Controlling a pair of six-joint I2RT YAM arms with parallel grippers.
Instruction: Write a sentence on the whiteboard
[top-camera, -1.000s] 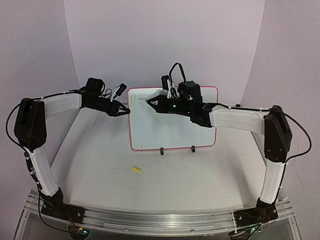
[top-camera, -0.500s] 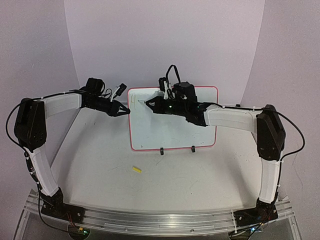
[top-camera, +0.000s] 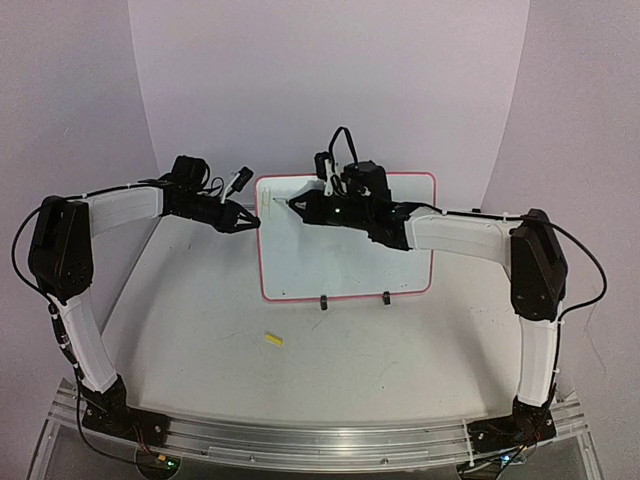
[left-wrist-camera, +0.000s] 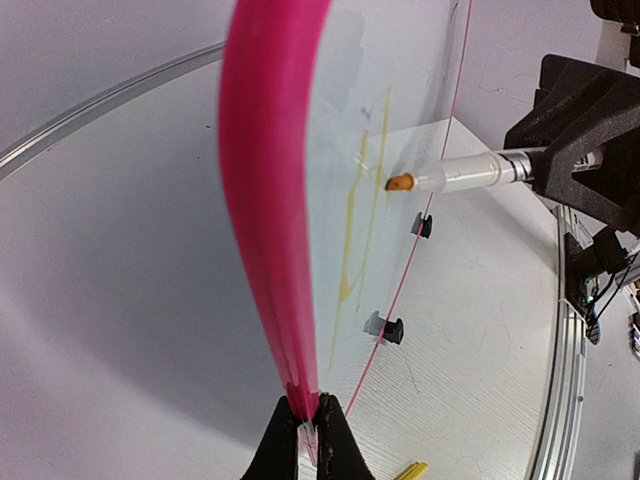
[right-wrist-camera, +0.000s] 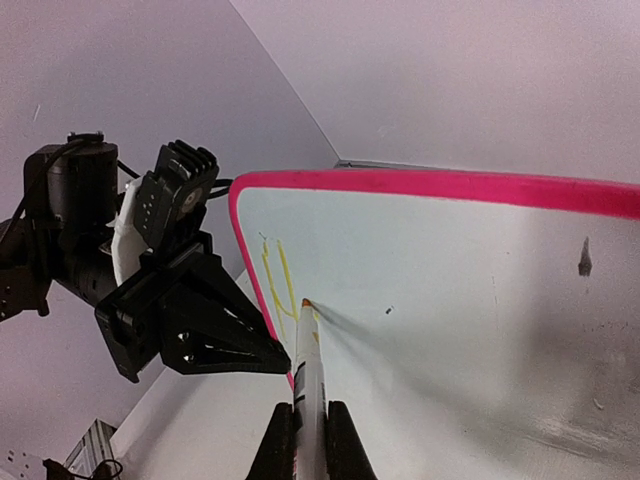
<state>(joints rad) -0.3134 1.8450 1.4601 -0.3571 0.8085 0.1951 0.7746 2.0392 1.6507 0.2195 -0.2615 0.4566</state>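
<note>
Clock: read from the top view, twelve pointing away from the arm bases.
Cap (top-camera: 273, 340): small and yellow, loose on the table (top-camera: 200, 330) nearest the bases, at about seven o'clock from the board and well apart from it.
Clip feet (top-camera: 323, 302): two black ones at six o'clock on the board's rim, resting on the table.
Whiteboard (top-camera: 350, 265): stands upright at twelve o'clock from the bases, face toward them, pink border all round.
Left gripper (left-wrist-camera: 308, 420): jaws pinched narrow on the board's pink edge, between nine and ten o'clock on the rim, steadying it.
Right gripper (right-wrist-camera: 310, 418): closed tight on the marker (right-wrist-camera: 308, 372), which points between nine and ten o'clock.
Marker tip: at the board's ten o'clock corner, on or just off the face; which of the two I cannot tell.
Sentence (right-wrist-camera: 278, 280): only a few thin yellow strokes by the left border, no readable word yet.
Step in hand: forming the first letter, so the writing has barely begun.
Next move: hold light, even contact, draw short strokes toward three o'clock, and let the left grip resist the push.
</note>
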